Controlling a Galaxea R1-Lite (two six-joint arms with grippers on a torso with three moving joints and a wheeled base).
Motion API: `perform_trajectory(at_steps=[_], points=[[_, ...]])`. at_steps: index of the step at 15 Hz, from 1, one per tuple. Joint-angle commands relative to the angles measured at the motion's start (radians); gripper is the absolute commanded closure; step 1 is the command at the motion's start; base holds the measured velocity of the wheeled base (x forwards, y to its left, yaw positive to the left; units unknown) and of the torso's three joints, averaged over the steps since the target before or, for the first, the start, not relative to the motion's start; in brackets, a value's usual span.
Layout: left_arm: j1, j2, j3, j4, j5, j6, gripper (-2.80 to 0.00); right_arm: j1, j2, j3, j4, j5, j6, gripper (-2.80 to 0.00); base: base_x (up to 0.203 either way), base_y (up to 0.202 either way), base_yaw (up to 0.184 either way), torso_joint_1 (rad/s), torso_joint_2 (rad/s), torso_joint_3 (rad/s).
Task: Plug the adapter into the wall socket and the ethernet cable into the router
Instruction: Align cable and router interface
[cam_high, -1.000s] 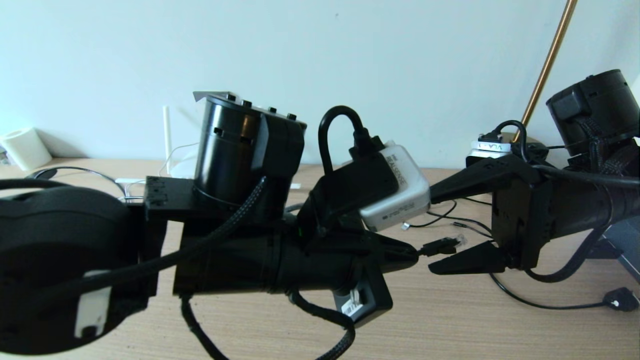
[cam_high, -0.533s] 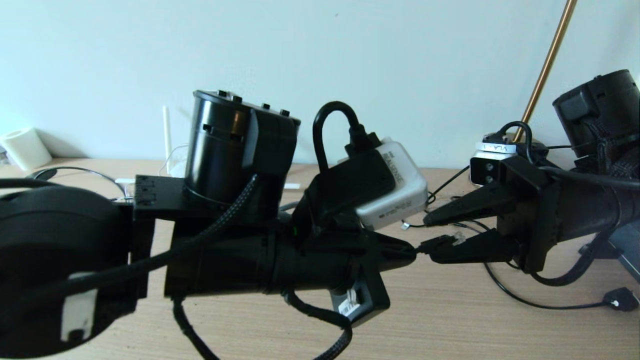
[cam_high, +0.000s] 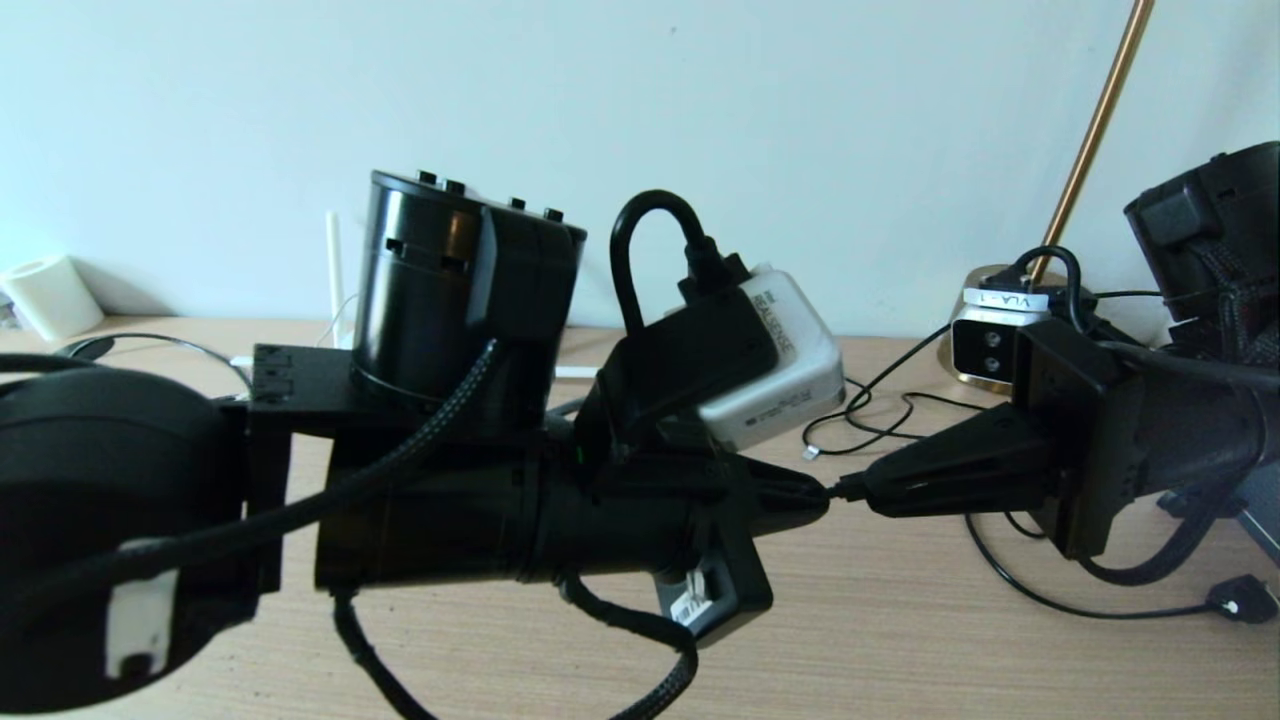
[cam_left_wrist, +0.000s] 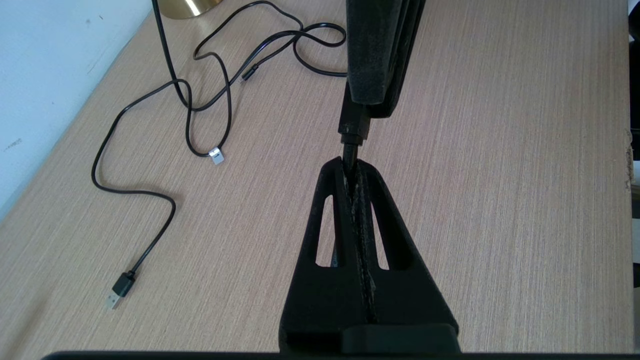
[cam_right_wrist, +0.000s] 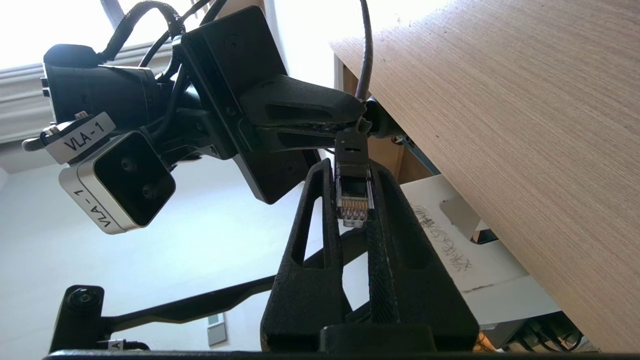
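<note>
Meeting tip to tip above the bench (cam_high: 900, 650), the two grippers shared the ethernet cable (cam_left_wrist: 350, 150). The left gripper (cam_high: 815, 497) reached in from nine o'clock in the head view, its jaws pressed together on the thin black cable just behind the plug. The right gripper (cam_high: 875, 490) came from three o'clock, and its jaws were clamped on the ethernet cable's clear plug (cam_right_wrist: 354, 200), whose gold contacts showed between the fingers (cam_right_wrist: 320, 215) in the right wrist view. One white antenna of the router (cam_high: 334, 270) stood at ten o'clock behind the left arm. Loose black USB-tipped cables (cam_left_wrist: 150, 200) lay on the bench, one ending near a brass lamp base (cam_high: 965, 370) at two o'clock. A white paper roll (cam_high: 50, 295) sat at the far nine o'clock edge.
</note>
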Motion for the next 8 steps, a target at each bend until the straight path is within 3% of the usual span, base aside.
perform_trajectory(at_steps=[1, 3, 4, 8], points=[[0.001, 0.0, 0.0, 0.001, 0.0, 0.002, 0.0, 0.001, -0.004, 0.001, 0.003, 0.007, 0.005, 0.0, 0.0, 0.0, 0.0, 0.0, 0.0, 0.0], [-0.001, 0.0, -0.002, 0.001, 0.0, 0.004, 0.0, 0.001, -0.006, 0.001, 0.003, 0.007, 0.003, 0.0, 0.0, 0.0, 0.0, 0.0, 0.0, 0.0], [0.001, 0.0, -0.003, 0.001, 0.0, 0.004, -2.8, 0.001, -0.004, 0.001, 0.003, 0.009, 0.003, 0.0, 0.0, 0.0, 0.0, 0.0, 0.0, 0.0], [-0.013, -0.042, 0.002, 0.0, 0.017, 0.006, -2.8, -0.002, -0.004, 0.005, 0.003, 0.008, 0.005, 0.0, 0.0, 0.0, 0.0, 0.0, 0.0, 0.0]])
